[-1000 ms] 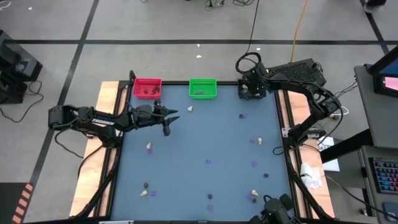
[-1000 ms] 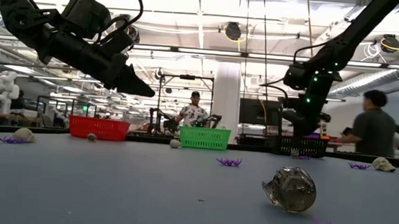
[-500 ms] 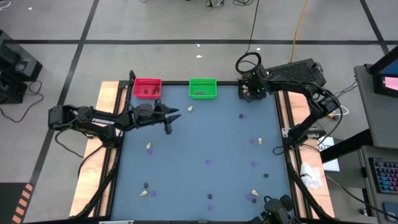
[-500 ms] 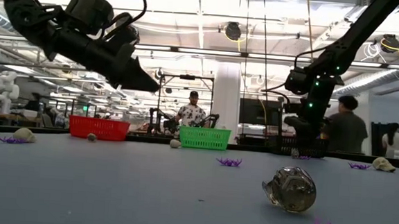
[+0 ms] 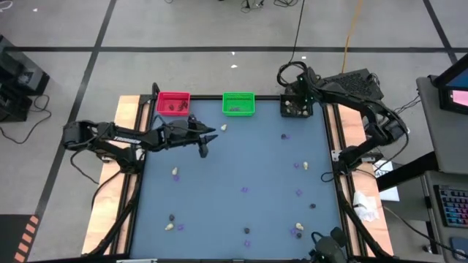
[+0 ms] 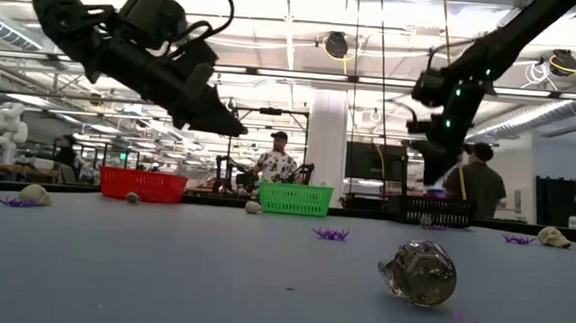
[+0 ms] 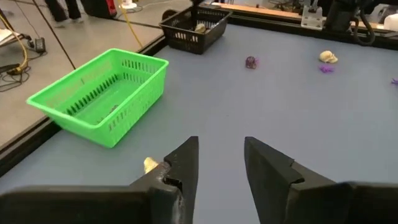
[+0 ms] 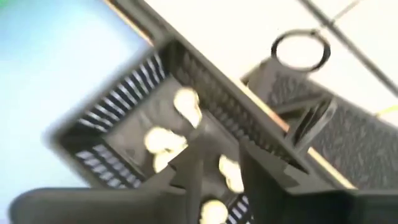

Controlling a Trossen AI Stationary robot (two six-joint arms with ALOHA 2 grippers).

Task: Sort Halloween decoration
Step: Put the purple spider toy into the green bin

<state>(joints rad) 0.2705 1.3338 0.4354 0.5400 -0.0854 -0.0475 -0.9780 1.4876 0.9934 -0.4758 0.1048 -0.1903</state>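
Left pincer (image 7: 221, 163): fingers apart, empty, raised over the surface's (image 5: 241, 164) far-left part.
Cream lump (image 7: 150, 164): on the surface just beside it, by the green bin (image 7: 102, 93).
Right pincer (image 8: 217, 165): slightly parted, empty, above the black bin (image 5: 295, 107) at the far-right corner.

High view is looking straight down on the whole surface (image 5: 241, 168). Low view is looking level across it toward the green bin (image 6: 295, 198). Left wrist view is sitting close beside that bin (image 7: 102, 93); right wrist view is hanging just above the black bin (image 8: 143, 124).
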